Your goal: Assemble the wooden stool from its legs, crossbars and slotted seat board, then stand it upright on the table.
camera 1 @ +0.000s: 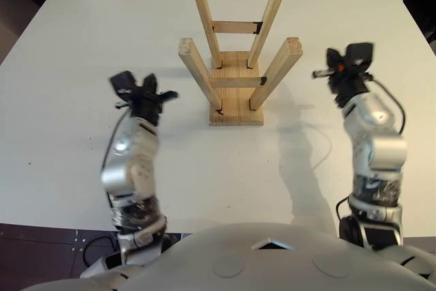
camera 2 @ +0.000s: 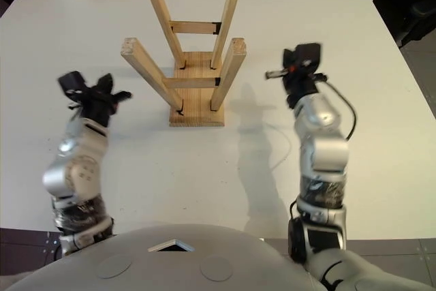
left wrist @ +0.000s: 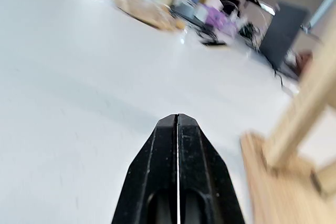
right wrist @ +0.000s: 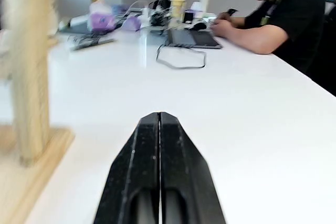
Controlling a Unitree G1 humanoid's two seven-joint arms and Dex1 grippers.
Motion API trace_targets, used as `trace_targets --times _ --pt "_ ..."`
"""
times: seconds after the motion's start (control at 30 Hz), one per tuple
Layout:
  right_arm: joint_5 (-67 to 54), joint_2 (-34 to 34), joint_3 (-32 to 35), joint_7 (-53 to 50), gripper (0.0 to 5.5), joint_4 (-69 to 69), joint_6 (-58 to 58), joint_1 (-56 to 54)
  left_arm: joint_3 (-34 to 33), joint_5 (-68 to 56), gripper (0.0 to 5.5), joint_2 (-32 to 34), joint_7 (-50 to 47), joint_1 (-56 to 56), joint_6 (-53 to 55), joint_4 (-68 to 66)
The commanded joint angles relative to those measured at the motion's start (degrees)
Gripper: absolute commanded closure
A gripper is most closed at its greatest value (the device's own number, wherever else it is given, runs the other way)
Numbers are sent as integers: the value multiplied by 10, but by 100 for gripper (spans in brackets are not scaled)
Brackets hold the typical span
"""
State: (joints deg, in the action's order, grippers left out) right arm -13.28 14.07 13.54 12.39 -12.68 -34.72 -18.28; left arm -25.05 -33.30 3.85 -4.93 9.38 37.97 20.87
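Assembly looks finished but inverted: the pale wooden stool with four square legs rests on its slotted seat board, legs pointing up and splaying outward, with both light wooden crossbars seated between them. What remains, by my reading, is turning it over onto its feet.

The stool sits between the two grippers. The left gripper hovers above the white tabletop, its black fingers pressed together and holding nothing. From those fingers the stool lies to the robot's right and slightly forward, the nearest leg leaning toward them. The right gripper is likewise empty, fingers closed flat against each other. From them the stool lies to the robot's left, the top of the near right-hand leg close by but apart.

Neither arm is clearly nearer. Since the legs' long axes run upward and outward, each set of fingers would likely need to spread and come in sideways onto the leg on its own side.
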Motion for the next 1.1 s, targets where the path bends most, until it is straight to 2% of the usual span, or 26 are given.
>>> trace_targets --times 0.03,0.1,0.3,0.5,0.67,0.8,0.83,0.97,1.1 --pt "-237 12 -4 186 550 -71 -66 -128 -43 -287 548 51 19 208 83 22" --pt "-292 27 -13 234 550 -112 -72 -123 -3 -366 548 66 32 218 121 64" --pt "-301 33 -22 220 550 -102 -69 -130 67 -472 548 106 10 184 172 108" --pt "-301 32 -41 205 550 -90 -61 -135 96 -483 548 146 -7 170 166 88" --pt "-325 26 -27 194 550 -77 -50 -156 87 -485 548 181 1 204 138 59" --pt "-352 23 -11 190 550 -53 -46 -175 105 -468 548 190 10 214 134 20" --pt "-336 32 -27 201 550 -51 -41 -164 115 -452 548 190 13 207 136 8" --pt "-179 88 -178 260 550 19 18 -64 191 -376 548 167 44 136 145 -37" --pt "-167 83 -197 275 550 38 44 -72 222 -345 548 153 57 122 138 -35"
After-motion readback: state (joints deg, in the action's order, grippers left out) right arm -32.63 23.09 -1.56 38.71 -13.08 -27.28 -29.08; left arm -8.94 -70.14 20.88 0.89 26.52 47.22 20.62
